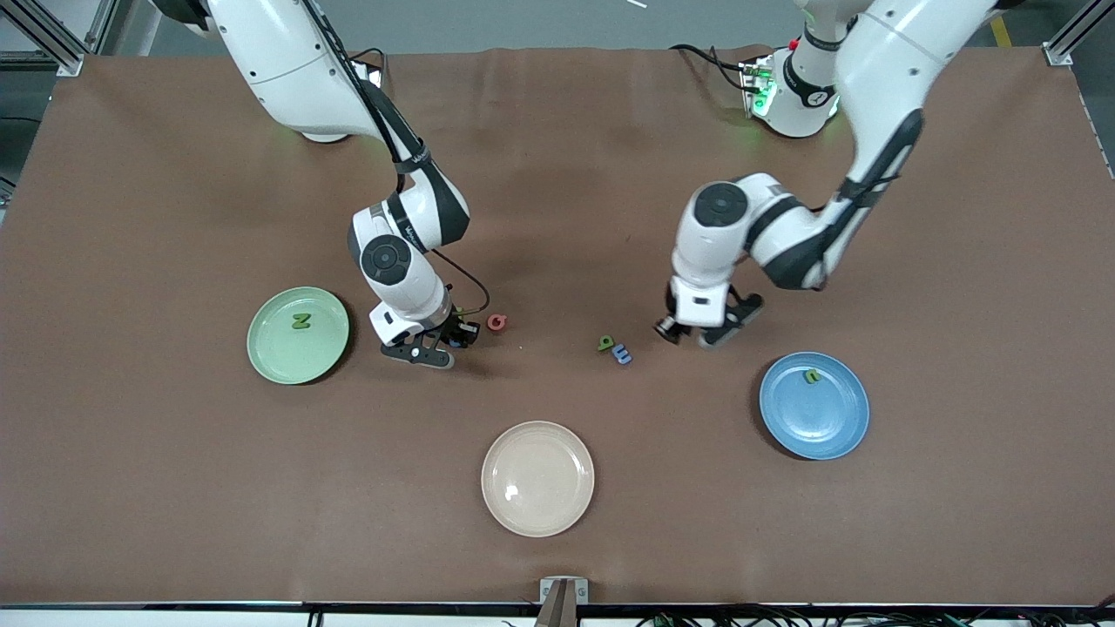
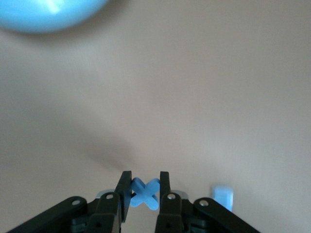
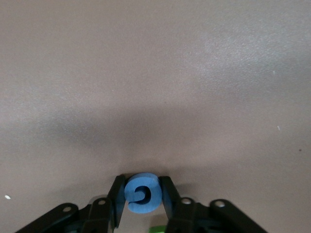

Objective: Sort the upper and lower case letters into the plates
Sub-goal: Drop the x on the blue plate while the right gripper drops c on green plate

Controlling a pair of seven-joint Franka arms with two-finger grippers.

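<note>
The table (image 1: 557,218) has a brown cover. The green plate (image 1: 270,353) sits toward the right arm's end w/ a green letter N (image 1: 301,321) in it. The blue plate (image 1: 814,418) sits toward the left arm's end w/ a small green letter (image 1: 811,376) in it. A cream plate (image 1: 537,488) lies between them, nearer the front camera.

The right gripper (image 3: 142,194) is low at the table, just beside the green plate. Its fingers (image 3: 116,199) are pinched on a round blue letter (image 3: 143,193), maybe a C or G, can't tell which. A red letter (image 1: 496,323) lies on the table just beside that gripper.

The left gripper (image 2: 145,193) is up off the table, near the blue plate, toward the bases from it. Its fingers (image 2: 123,194) are tight on a blue X (image 2: 145,193). The X fills the small gap between them.

In the middle of the table, between the 2 grippers, lie a green letter (image 1: 605,344) and a blue letter (image 1: 622,353), touching each other.
</note>
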